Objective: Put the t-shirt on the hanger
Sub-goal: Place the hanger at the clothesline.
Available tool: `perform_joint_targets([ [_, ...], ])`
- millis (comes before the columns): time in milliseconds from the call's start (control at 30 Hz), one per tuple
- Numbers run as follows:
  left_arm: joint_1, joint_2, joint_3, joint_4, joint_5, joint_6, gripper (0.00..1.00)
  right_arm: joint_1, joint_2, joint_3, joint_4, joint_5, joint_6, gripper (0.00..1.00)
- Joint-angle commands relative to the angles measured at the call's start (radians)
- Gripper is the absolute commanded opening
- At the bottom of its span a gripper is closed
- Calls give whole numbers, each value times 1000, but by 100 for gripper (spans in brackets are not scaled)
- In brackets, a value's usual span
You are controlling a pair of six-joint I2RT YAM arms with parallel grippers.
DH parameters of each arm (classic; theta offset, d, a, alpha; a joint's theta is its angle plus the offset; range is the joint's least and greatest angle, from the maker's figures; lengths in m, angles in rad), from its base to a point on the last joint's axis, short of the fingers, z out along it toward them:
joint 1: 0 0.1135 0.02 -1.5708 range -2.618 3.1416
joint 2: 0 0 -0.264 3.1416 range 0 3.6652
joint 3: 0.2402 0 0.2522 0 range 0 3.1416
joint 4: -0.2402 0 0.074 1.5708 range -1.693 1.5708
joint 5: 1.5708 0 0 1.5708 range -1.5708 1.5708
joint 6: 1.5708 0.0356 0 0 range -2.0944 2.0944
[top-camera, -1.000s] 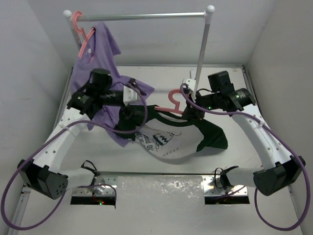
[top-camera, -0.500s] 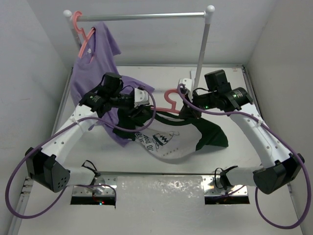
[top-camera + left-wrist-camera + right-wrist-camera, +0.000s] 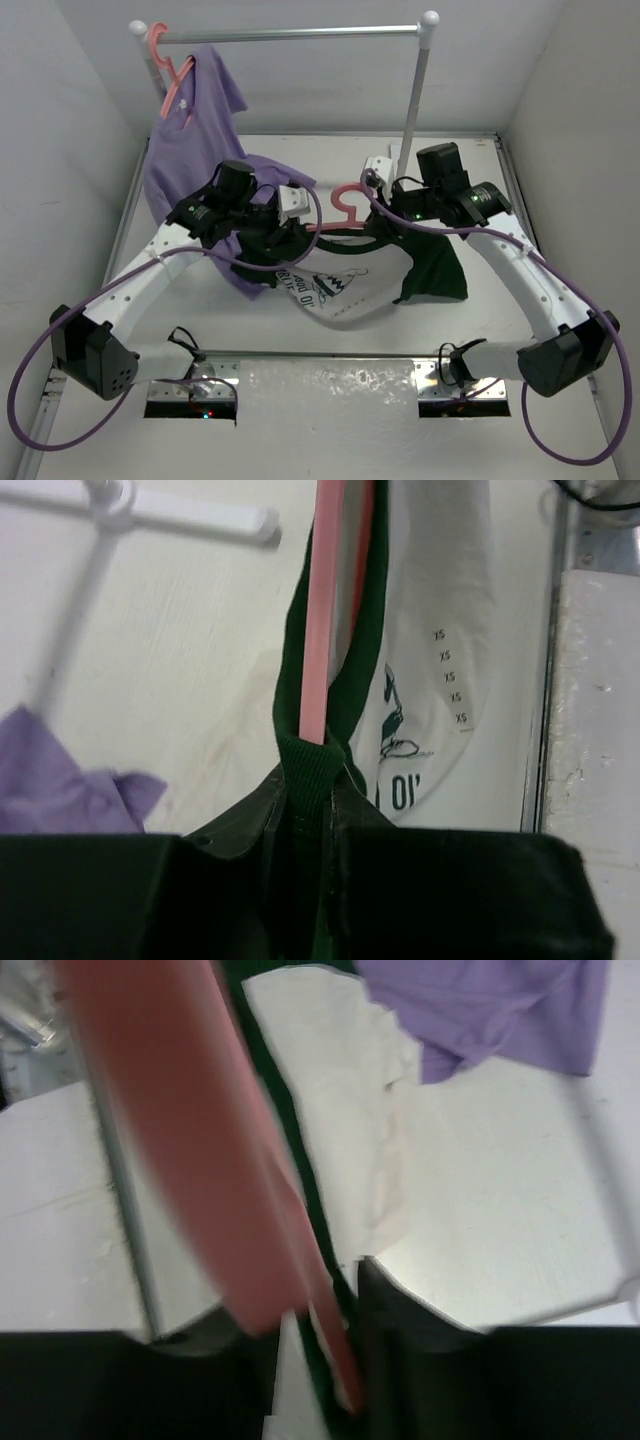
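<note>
Left tool [image 3: 305, 805] clenches the green collar [image 3: 306, 765] of the t-shirt [image 3: 340, 288] at frame centre, pulling it taut so that the hanger [image 3: 322, 630], held loosely in the right tool [image 3: 320, 1335], can pass through the neck

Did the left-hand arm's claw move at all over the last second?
Yes. The left gripper, pinching the t-shirt collar, has moved down.

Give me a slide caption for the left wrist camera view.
Left gripper pinches the t-shirt's green collar, the pink hanger threaded through the neck opening.
</note>
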Motion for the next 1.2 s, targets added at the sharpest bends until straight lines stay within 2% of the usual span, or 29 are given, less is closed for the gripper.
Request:
perform_joint_targets([
  [0, 0, -95, -50, 112, -135, -184, 0, 7, -36, -59, 195, 80, 106, 38],
  [33, 8, -110, -80, 127, -157, -235, 0, 7, -42, -76, 227, 100, 150, 51],
  [100, 18, -151, -119, 161, -220, -284, 0, 7, -62, -118, 321, 172, 195, 59],
  [133, 34, -159, -130, 166, -241, -328, 0, 8, -66, -128, 346, 200, 228, 71],
  [200, 48, -190, -148, 181, -328, -367, 0, 7, -89, -158, 414, 278, 261, 78],
  [233, 61, -203, -168, 187, -367, -405, 0, 8, -97, -168, 435, 302, 291, 88],
  [267, 70, -229, -174, 201, -396, -419, 0, 7, -106, -178, 458, 322, 307, 90],
  [500, 144, -365, -214, 275, -635, -525, 0, 7, -229, -328, 677, 372, 360, 94],
  [667, 173, -418, -141, 304, -868, -528, 0, 7, -264, -366, 712, 407, 376, 95],
  [767, 183, -408, -96, 345, -955, -513, 0, 7, -266, -377, 731, 402, 385, 95],
  [900, 184, -347, 13, 423, -1012, -502, 0, 7, -266, -392, 764, 399, 394, 95],
  [1167, 196, -228, 134, 561, -1030, -487, 0, 7, -301, -420, 766, 405, 376, 95],
])
